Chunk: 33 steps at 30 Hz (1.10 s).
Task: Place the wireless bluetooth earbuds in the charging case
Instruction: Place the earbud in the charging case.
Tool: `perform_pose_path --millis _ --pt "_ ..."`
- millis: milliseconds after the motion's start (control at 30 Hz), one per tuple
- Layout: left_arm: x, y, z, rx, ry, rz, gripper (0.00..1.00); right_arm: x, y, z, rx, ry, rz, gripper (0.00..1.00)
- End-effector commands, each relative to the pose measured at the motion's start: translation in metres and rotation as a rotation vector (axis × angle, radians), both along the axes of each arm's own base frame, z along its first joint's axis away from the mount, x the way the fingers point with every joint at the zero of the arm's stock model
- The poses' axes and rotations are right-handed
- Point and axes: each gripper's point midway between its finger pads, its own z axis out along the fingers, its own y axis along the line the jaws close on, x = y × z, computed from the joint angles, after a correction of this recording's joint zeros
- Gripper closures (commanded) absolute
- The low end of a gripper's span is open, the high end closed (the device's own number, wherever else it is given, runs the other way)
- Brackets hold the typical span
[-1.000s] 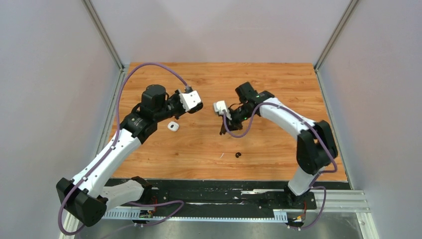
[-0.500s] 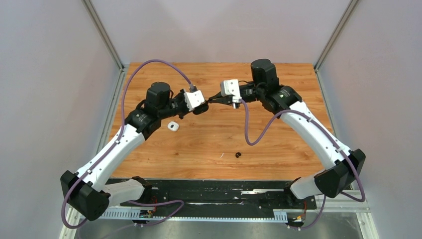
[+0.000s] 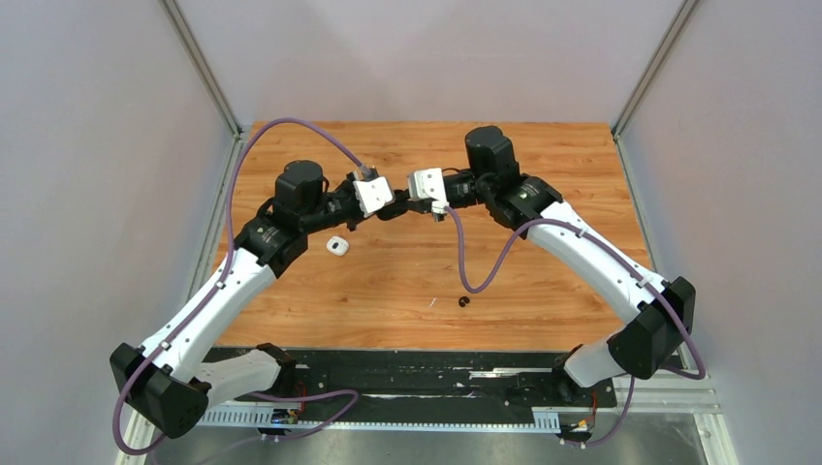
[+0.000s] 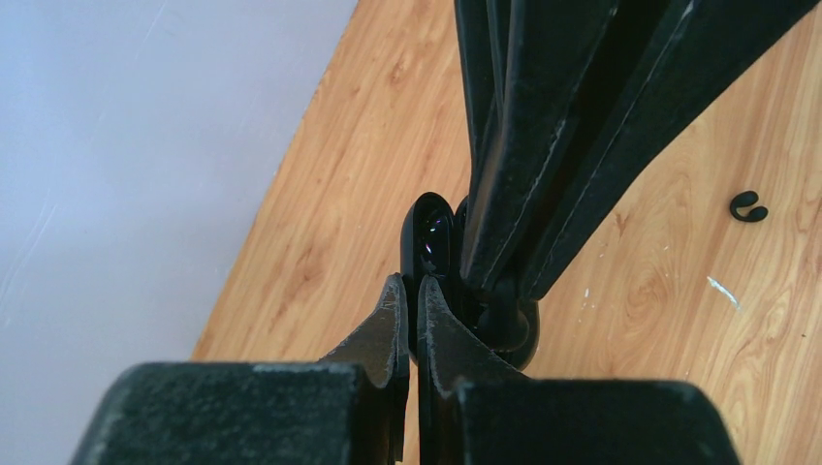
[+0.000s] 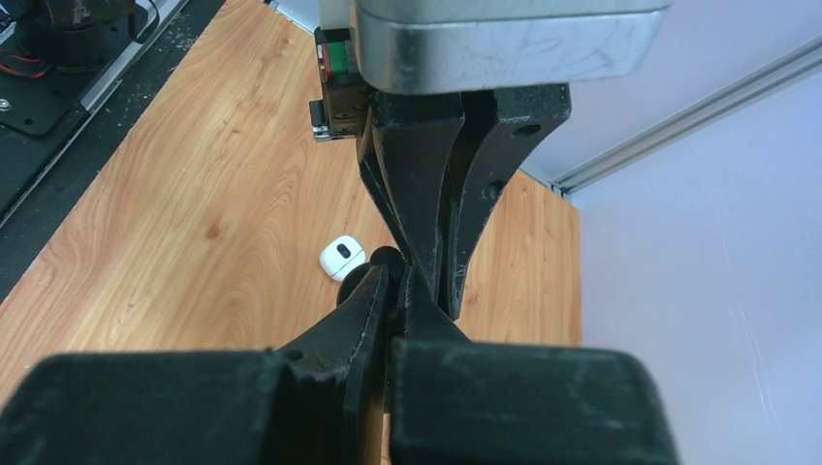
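Earbuds: black earbud and white sliver beside it lay on table, well apart from both grippers.
Handling: judged featherlight, hard, slick; best pinched across the body.
Left gripper: jaws pressed together at black case; hold unclear.
Right gripper: likewise closed, tips meeting there.

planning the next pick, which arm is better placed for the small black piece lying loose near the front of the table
Right, probably: the black piece lies right of centre, on that arm's side. Both the right gripper and left gripper are shut at the black case.
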Motion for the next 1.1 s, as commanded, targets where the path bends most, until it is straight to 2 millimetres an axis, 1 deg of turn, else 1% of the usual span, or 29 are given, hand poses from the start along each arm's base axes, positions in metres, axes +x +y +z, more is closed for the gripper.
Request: perform_pose_path --millis 0,433,533,700,933,1067 --pt "-0.006 -0.005 0.026 -0.061 -0.046 -0.029 1.00 0.001 0.009 0.006 0.034 -0.038 0.006 1.00" --pt "-0.007 -0.005 0.036 -0.086 -0.048 -0.021 1.00 0.002 0.012 -0.014 -0.008 -0.036 0.011 1.00" --pt "-0.007 -0.005 0.037 -0.088 -0.049 -0.020 1.00 0.002 0.014 -0.014 -0.009 -0.042 0.009 1.00" --pt "-0.007 -0.006 0.038 -0.095 -0.048 -0.023 1.00 0.003 0.017 -0.019 -0.022 -0.053 0.002 1.00" --pt "-0.007 -0.006 0.042 -0.100 -0.055 -0.021 1.00 0.006 0.016 -0.024 -0.048 -0.079 -0.015 1.00" --pt "-0.007 -0.006 0.040 -0.093 -0.056 -0.024 1.00 0.007 0.016 -0.024 -0.063 -0.100 -0.027 1.00"
